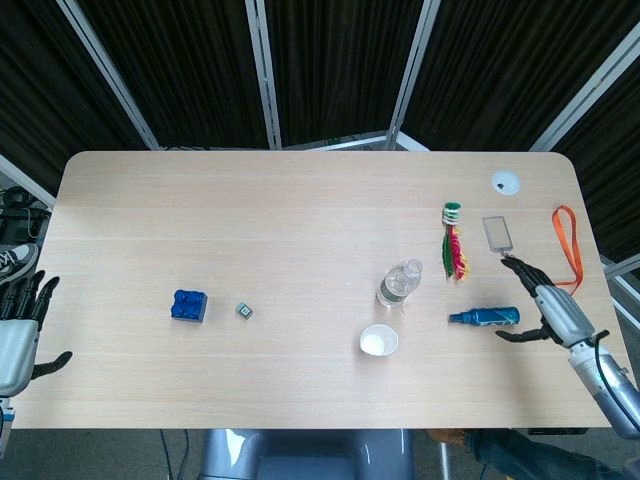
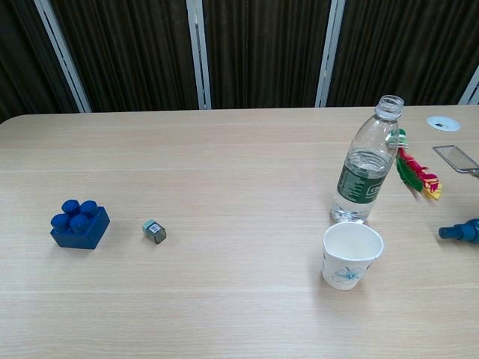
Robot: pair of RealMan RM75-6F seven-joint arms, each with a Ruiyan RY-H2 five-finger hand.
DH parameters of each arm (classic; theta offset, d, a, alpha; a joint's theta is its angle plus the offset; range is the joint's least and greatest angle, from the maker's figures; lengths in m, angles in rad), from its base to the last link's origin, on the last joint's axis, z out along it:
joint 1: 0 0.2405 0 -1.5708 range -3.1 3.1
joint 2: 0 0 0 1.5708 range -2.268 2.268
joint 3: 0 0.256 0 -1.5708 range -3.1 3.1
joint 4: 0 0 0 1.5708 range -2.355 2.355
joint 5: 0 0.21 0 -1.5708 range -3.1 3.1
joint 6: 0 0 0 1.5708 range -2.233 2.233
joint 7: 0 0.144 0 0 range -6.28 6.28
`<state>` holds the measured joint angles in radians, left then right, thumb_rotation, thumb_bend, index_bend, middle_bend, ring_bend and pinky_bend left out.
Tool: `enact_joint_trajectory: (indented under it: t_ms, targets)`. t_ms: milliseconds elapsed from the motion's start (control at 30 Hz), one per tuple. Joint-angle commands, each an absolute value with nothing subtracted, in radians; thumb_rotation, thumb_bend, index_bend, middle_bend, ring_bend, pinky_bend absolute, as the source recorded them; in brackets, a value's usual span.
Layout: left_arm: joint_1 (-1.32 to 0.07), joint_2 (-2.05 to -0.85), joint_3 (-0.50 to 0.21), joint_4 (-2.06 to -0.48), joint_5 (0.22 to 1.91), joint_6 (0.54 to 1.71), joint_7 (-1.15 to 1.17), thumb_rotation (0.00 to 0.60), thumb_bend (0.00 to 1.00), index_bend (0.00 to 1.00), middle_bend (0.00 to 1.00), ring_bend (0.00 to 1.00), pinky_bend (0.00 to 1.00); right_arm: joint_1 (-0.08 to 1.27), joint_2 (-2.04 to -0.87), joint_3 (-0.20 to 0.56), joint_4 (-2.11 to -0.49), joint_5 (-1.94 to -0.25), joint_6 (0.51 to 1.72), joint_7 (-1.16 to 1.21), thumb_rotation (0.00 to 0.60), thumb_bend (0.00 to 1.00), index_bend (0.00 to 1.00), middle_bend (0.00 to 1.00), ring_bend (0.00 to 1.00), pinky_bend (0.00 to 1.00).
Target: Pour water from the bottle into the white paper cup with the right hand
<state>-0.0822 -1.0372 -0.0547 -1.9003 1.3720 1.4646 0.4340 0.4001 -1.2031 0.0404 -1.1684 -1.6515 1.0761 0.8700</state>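
A blue spray bottle (image 1: 485, 317) is lying between the right hand (image 1: 553, 308) and the bottle (image 1: 399, 284). That hand is hanging open near the table's (image 1: 300, 210) right edge. The bottle is standing open-topped, just behind the white paper cup (image 1: 378, 341). The left hand (image 1: 18, 335) is waiting open off the left edge.

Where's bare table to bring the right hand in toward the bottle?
Bare wood runs between the clear plastic water bottle and the blue spray bottle, near the right hand. It is crowded farther back: the feathered shuttlecock and the orange lanyard lie there.
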Motion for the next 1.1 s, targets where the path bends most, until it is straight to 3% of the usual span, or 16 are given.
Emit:
enact_joint_trajectory:
  t_ms: [33, 500, 1100]
  targets:
    - [-0.09, -1.054, -0.069, -1.896, 1.334, 1.462, 0.463, 0.6, 0.0, 0.0, 0.0, 0.0, 0.0, 0.497, -1.314, 0.017, -1.042, -1.711, 1.029, 0.993, 0.6, 0.0, 0.0, 0.0, 0.0, 0.0]
    - [-0.112, -1.079, -0.089, -1.892, 1.256, 1.454, 0.514, 0.6, 0.01, 0.0, 0.0, 0.0, 0.0, 0.648, -1.476, 0.015, -0.989, -1.711, 0.968, 1.069, 0.6, 0.0, 0.0, 0.0, 0.0, 0.0]
    - [-0.128, -1.085, -0.088, -1.886, 1.223, 1.441, 0.526, 0.6, 0.01, 0.0, 0.0, 0.0, 0.0, 0.697, -1.619, 0.032, -0.86, -1.601, 0.884, 1.106, 0.6, 0.0, 0.0, 0.0, 0.0, 0.0]
